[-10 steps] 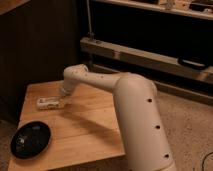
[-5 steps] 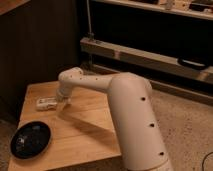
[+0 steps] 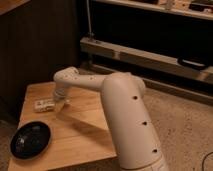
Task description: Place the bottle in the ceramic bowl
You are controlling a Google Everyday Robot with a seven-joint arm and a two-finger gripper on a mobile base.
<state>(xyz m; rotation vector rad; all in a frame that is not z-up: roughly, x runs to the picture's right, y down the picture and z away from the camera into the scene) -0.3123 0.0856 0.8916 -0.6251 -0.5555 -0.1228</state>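
Locating the bottle (image 3: pixel 44 105) relative to the gripper (image 3: pixel 61 98)
Lying on its side on the wooden table (image 3: pixel 85 125), the bottle is beyond the ceramic bowl (image 3: pixel 31 140) and apart from it, long axis left to right across the view; cap end unclear. Also beyond the bowl, the gripper is just at the bottle's right-hand end; clenched or released cannot be told

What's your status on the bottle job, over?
Claw low over the table, close beside the bottle; no grasp yet. Bottle lying on its side, not yet in the ceramic bowl. Nothing between bottle and bowl.
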